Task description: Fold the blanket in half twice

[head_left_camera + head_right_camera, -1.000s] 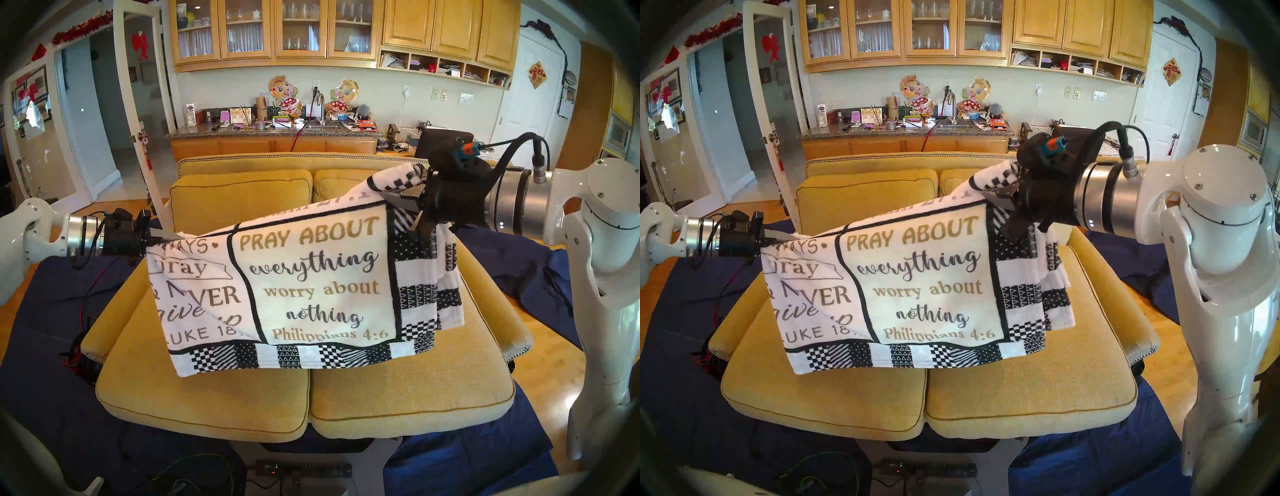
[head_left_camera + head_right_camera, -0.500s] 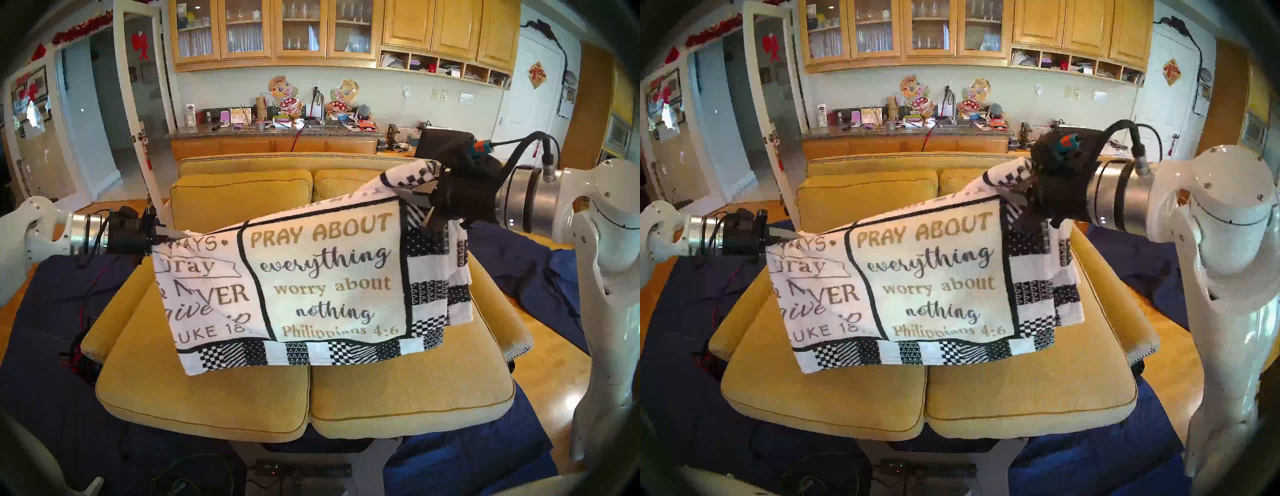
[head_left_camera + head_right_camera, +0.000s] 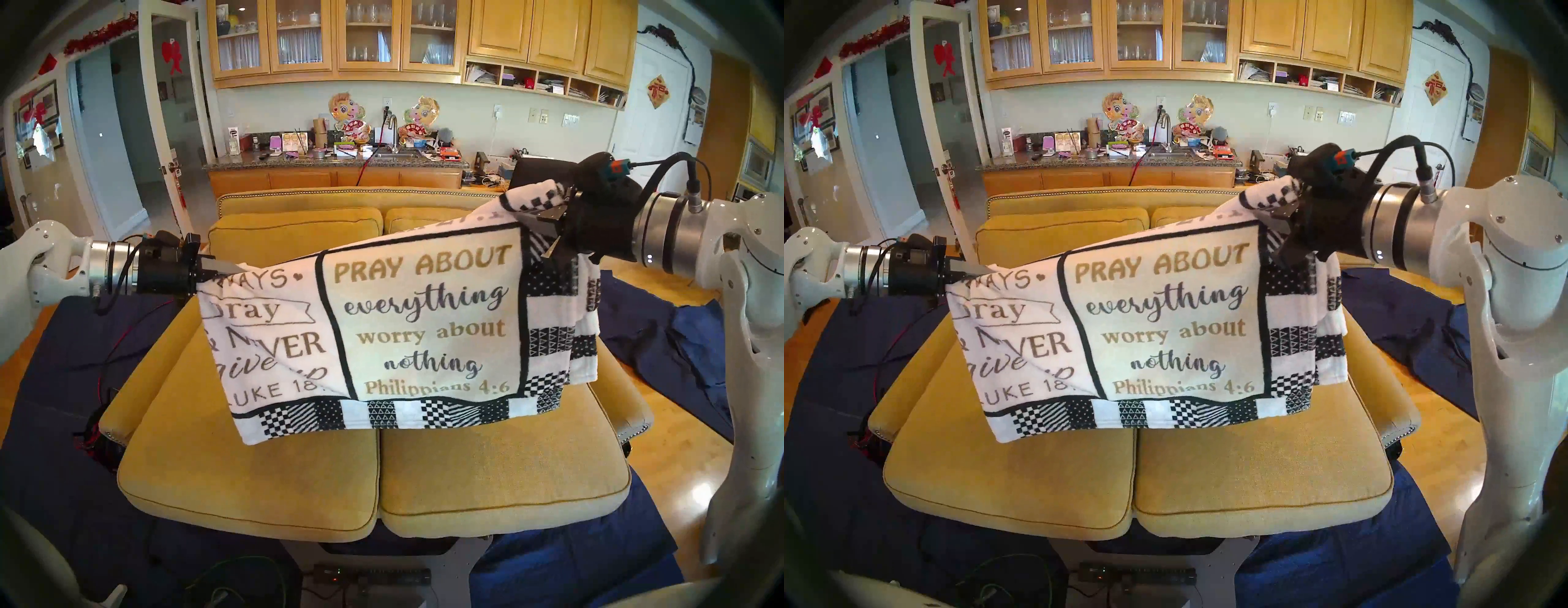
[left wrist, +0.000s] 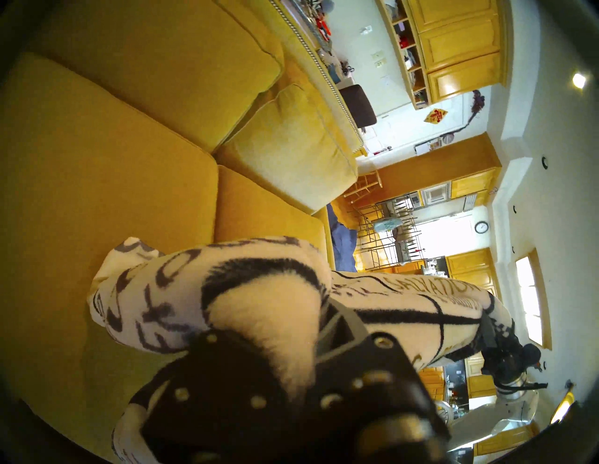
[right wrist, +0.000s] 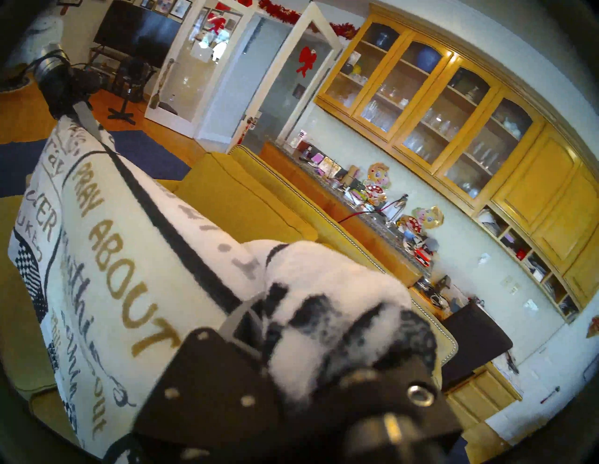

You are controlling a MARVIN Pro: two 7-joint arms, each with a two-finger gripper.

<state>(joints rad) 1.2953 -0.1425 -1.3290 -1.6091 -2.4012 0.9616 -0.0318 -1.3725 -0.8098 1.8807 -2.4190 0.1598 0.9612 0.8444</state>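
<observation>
Blanket slung between my 2 grippers, long axis running left to right and tilted up toward my right.

I hold the blanket (image 3: 424,327) in the air above the yellow sofa (image 3: 488,479), clear of its seat cushions. My left gripper (image 3: 220,266) is clamped on the upper left corner, low and at the sofa's left end; my right gripper (image 3: 547,220) is clamped on a bunched upper right corner, higher and over the sofa's right end. The top edge stretches fairly taut between them, and the cloth hangs doubled below it, its checkered border lowest. As I judge it, 1 fold is done, and the next half calls for bringing the 2 held corners together along that top edge; either arm could close the gap, the lower left having to rise to meet the right.
</observation>
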